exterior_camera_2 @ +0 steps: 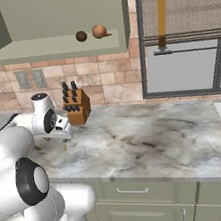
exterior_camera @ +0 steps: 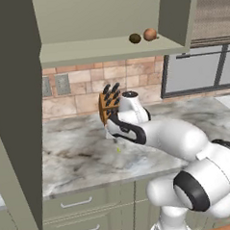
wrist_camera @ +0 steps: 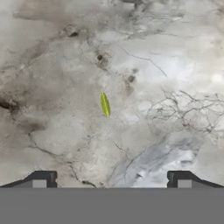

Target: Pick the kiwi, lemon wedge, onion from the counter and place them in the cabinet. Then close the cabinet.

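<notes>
End effector (wrist_camera: 111, 179) is hanging over the desk (exterior_camera: 81, 157), pointing down, w/ fingertips (wrist_camera: 41, 179) spread wide apart and gripping nothing. In hand view the lemon wedge (wrist_camera: 105, 104) is lying flat on the marbled stone as a thin yellow-green sliver, sitting between the two tips' lines but well ahead of them, not touching either. In left base view the lemon wedge (exterior_camera: 118, 149) is showing as a tiny speck on the desk just below the white wrist; in right base view it is sitting (exterior_camera_2: 64, 147) just under the hand, near the desk's (exterior_camera_2: 147, 137) front part.

The cabinet (exterior_camera: 108, 45) is standing open, its door swung out at far left. The kiwi (exterior_camera: 135, 38) and onion (exterior_camera: 150, 34) are resting on its bottom shelf, side by side, toward the right end, kiwi on the left; can't tell if they're touching. Right base view is showing the same pair: kiwi (exterior_camera_2: 81, 36), onion (exterior_camera_2: 99, 31), inside the cabinet (exterior_camera_2: 61, 44).

A knife block (exterior_camera_2: 76, 106) is standing on the desk by the brick wall, just behind the arm's wrist.
</notes>
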You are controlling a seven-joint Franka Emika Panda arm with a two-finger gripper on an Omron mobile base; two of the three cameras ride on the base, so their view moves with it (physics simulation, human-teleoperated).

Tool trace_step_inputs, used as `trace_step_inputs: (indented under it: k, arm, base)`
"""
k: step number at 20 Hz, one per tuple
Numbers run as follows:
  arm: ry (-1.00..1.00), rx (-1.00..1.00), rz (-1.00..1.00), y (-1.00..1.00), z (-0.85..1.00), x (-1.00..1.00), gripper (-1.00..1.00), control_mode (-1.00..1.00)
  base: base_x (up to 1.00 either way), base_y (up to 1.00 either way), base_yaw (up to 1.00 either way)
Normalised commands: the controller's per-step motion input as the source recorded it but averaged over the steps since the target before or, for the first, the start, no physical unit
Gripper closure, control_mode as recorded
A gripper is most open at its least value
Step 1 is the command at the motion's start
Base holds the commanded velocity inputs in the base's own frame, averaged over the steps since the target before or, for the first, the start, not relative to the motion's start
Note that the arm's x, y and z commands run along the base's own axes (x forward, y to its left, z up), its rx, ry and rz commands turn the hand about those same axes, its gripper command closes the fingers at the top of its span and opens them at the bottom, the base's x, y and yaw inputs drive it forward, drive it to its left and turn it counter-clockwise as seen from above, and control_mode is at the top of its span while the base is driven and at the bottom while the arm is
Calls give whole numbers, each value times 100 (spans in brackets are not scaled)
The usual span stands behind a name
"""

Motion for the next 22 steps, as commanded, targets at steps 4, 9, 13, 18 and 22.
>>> trace_step_inputs:
  k: [4, 9, 13, 18, 22]
  arm:
    - [6, 0, 0, 0, -35, 22, -100, -100]
    - [3, 0, 0, 5, -41, 16, -100, -100]
    - [0, 0, 0, 7, -39, 20, -100, -100]
    - [0, 0, 0, 1, -29, 23, -100, -100]
    - [0, 0, 0, 0, -22, 14, -100, -100]
  base:
    - [0, 0, 0]
    - [0, 0, 0]
    - [0, 0, 0]
    - [0, 0, 0]
    - [0, 0, 0]
